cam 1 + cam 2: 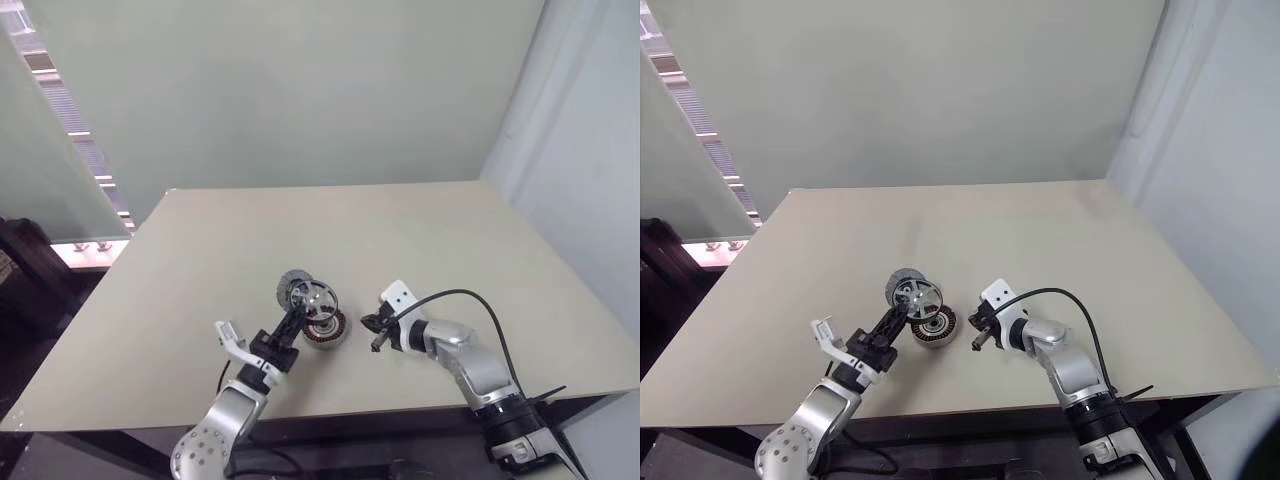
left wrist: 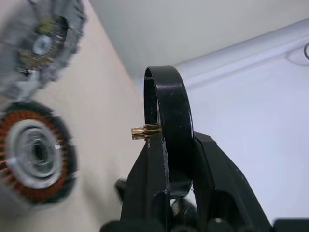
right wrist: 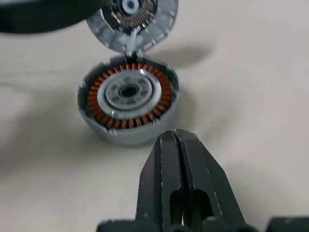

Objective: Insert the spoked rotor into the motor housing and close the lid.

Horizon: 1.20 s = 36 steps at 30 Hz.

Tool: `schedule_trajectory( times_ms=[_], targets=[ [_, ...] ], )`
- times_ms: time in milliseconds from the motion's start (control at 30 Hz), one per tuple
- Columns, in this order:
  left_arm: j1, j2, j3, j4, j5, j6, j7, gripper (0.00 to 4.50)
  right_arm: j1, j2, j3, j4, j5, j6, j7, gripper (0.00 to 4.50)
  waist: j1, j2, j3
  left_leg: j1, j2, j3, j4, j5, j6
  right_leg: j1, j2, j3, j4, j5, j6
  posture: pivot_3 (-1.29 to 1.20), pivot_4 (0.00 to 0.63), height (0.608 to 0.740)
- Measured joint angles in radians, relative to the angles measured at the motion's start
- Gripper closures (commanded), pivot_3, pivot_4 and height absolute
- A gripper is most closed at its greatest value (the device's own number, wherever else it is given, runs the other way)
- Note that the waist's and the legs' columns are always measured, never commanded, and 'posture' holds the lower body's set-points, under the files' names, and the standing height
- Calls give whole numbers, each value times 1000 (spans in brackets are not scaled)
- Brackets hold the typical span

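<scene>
Motor housing [image 3: 128,99], a small round grey metal cup with a ring of copper-coloured windings around a silvery centre, sits on the beige bench [image 1: 420,250] near its front edge, about midway between the two side edges. Its mouth is open and faces up. Just behind it, toward the far edge, lies a round grey lid [image 3: 133,21] with a silvery hub; it seems joined to the housing rim by a small tab, but I cannot tell this surely.

My left gripper [image 1: 297,318] is raised over the front-left side of the housing, and its two black fingers [image 2: 159,193] are clamped on a black spoked rotor ring [image 2: 169,111] with shiny silver spokes. A small brass pin [image 2: 146,131] sticks out from the side of the ring, just where my finger ends. The rotor hangs above the housing, not inside it.

My right gripper [image 3: 176,137] is just to the right of the housing, apart from it, pointing at it, with the black fingers pressed together on nothing.

I can read no brand, label or writing on any part.
</scene>
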Motion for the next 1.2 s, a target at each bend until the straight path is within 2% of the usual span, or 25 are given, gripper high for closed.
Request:
schedule_trajectory(
  times_ms=[400, 1000, 1200],
  targets=[
    [-134, -17, -11, 253, 104, -55, -13, 4219, 72, -8, -32, -108, 20, 54, -49, 4500, 0, 0, 0, 0, -1, 0, 0, 0, 1, 0, 0, 0, 0, 0, 0, 0, 0, 740],
    [-175, -17, -9, 379, 217, -74, -24, 4219, 99, -14, -50, -149, 29, 71, -89, 4500, 0, -1, 0, 0, 0, 0, 0, 0, 1, 0, 0, 0, 0, 0, 1, 0, 0, 740],
    [-187, -17, -2, 394, 232, -87, -22, 2106, 99, -12, -52, -150, 30, 70, -92, 4500, 0, -1, 0, 0, 0, 0, 0, 0, 1, 0, 0, 0, 0, 1, 1, 0, 0, 740]
  ],
)
